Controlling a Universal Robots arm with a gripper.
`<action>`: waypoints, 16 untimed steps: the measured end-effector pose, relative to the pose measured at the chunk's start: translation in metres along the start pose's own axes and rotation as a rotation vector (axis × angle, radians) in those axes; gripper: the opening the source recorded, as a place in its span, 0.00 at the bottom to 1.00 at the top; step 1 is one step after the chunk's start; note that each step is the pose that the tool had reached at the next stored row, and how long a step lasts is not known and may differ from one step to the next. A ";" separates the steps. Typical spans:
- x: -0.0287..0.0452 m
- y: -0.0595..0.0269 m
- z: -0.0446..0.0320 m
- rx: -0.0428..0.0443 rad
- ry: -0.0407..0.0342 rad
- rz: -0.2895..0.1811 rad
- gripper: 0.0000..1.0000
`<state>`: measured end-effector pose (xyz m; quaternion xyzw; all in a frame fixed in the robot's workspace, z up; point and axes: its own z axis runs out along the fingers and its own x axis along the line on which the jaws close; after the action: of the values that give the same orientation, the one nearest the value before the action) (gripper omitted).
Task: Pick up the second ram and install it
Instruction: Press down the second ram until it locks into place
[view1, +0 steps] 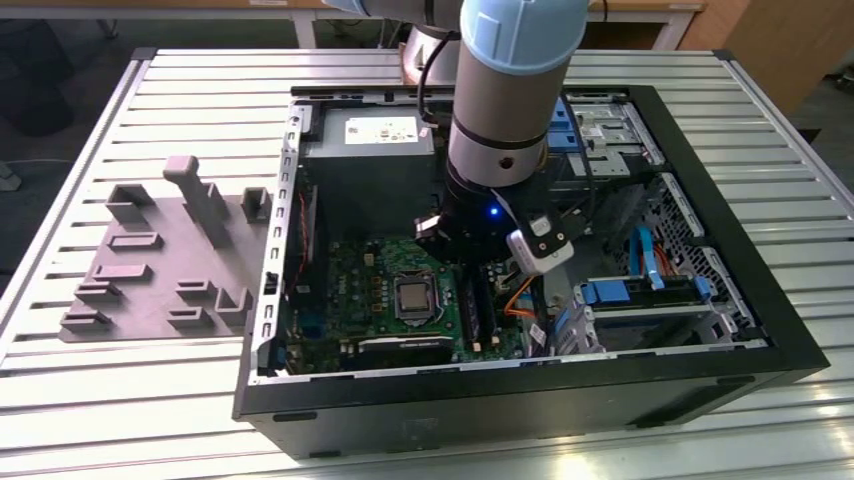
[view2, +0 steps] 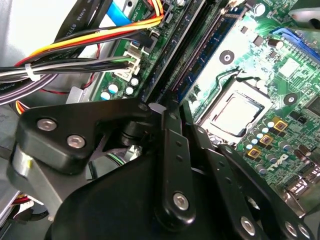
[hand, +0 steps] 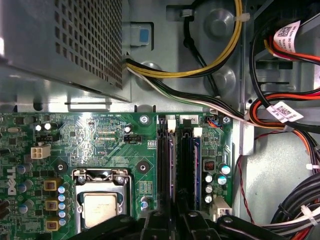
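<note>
My gripper (view1: 470, 258) is deep inside the open computer case, low over the memory slots at the motherboard's (view1: 387, 290) edge. In both wrist views the black fingers (view2: 172, 145) come together over one slot. The second ram (hand: 171, 165), a thin blue-green stick seen edge-on, stands in that slot and runs straight under my gripper (hand: 171, 222). In the second wrist view its chips (view2: 198, 54) show just beyond my gripper (view2: 159, 107), which looks shut on the stick's near part. The contact itself is hidden by the fingers. Another bluish strip (hand: 196, 165) stands in a neighbouring slot.
The processor socket (hand: 102, 207) lies beside the slots. Bundled cables (hand: 280, 110) and the perforated power supply (hand: 60, 45) crowd the case around them. Blue drive brackets (view1: 627, 292) sit at the exterior view's right. A grey fixture plate (view1: 160, 260) lies on the table outside the case.
</note>
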<state>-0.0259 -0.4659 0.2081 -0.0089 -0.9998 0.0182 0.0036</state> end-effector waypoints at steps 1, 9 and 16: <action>0.0000 0.0000 0.0000 0.0000 0.0000 0.000 0.21; 0.0000 -0.0003 -0.0079 0.0002 0.0000 0.000 0.21; 0.0001 -0.0008 -0.0204 0.0011 0.0000 0.000 0.21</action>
<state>-0.0259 -0.4659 0.2285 -0.0089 -0.9998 0.0187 0.0036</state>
